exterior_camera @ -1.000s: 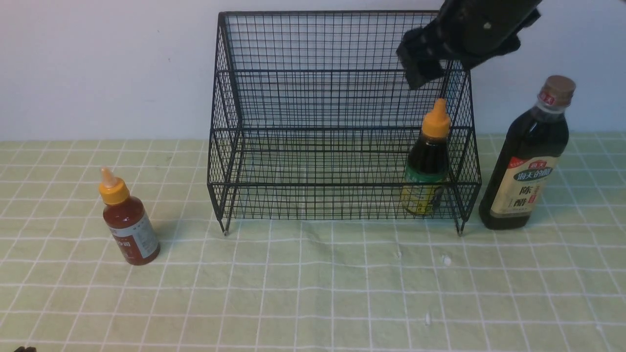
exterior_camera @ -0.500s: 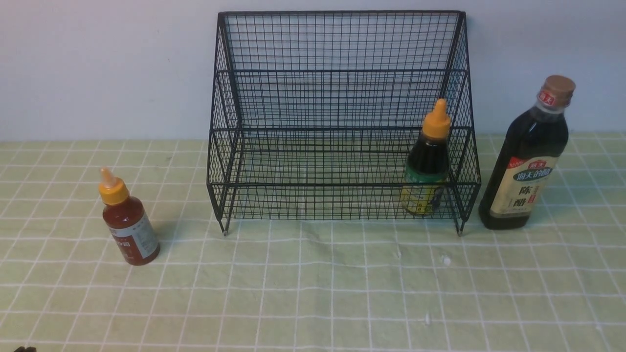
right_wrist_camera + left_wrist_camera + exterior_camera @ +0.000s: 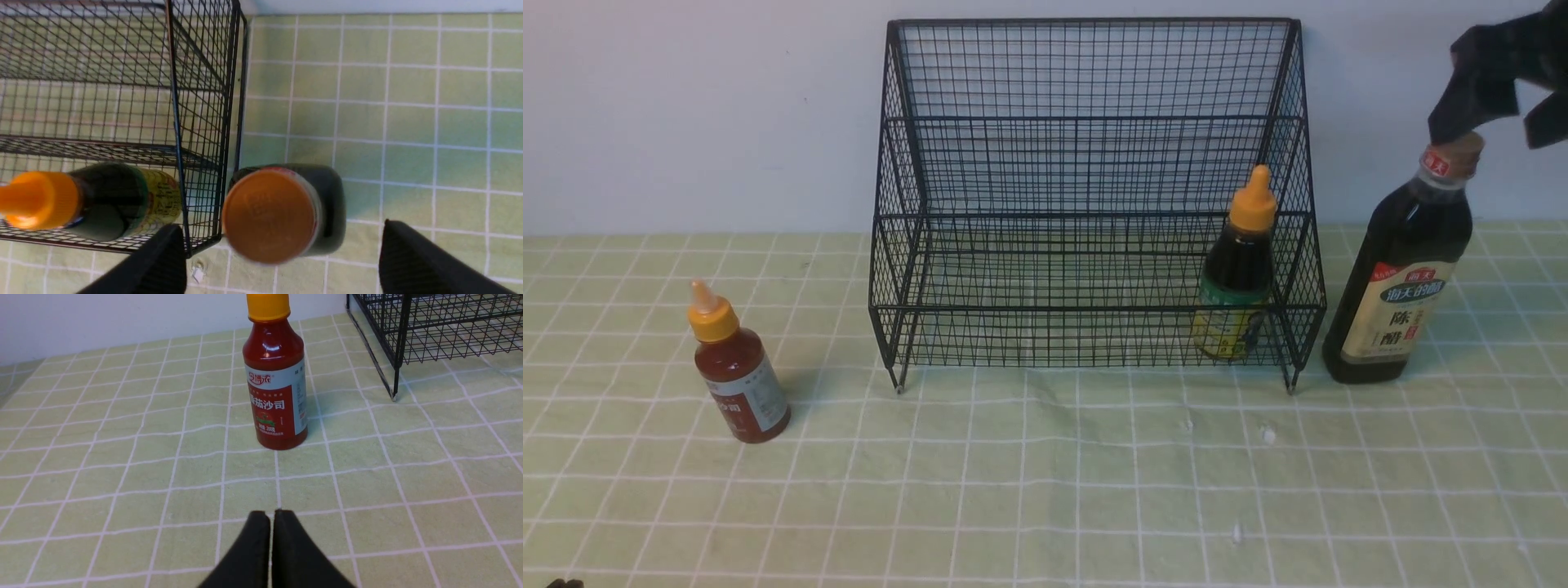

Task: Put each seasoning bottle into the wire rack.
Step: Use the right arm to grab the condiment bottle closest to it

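The black wire rack (image 3: 1086, 309) (image 3: 402, 330) (image 3: 176, 94) stands at the back centre. Inside its right end stands the small dark seasoning bottle (image 3: 1237, 282) (image 3: 118, 200) with an orange nozzle cap. The tall dark bottle (image 3: 1401, 278) with a tan cap (image 3: 269, 214) stands on the cloth just right of the rack. My right gripper (image 3: 1499, 122) (image 3: 282, 230) hangs open straight above that cap, holding nothing. The red-brown bottle (image 3: 737, 376) (image 3: 276, 388) stands left of the rack. My left gripper (image 3: 271, 512) is shut and empty, low over the cloth in front of that bottle.
A green checkered cloth (image 3: 1045, 490) covers the table, with a white wall (image 3: 686, 114) close behind the rack. Small white specks (image 3: 1266, 434) lie on the cloth before the rack's right foot. Only a dark tip of the left arm (image 3: 564, 583) shows in the front view.
The right gripper moved from above the rack's right end, left the front view, and now shows at the top right over the tall bottle's cap. The bottles and left gripper have not moved.
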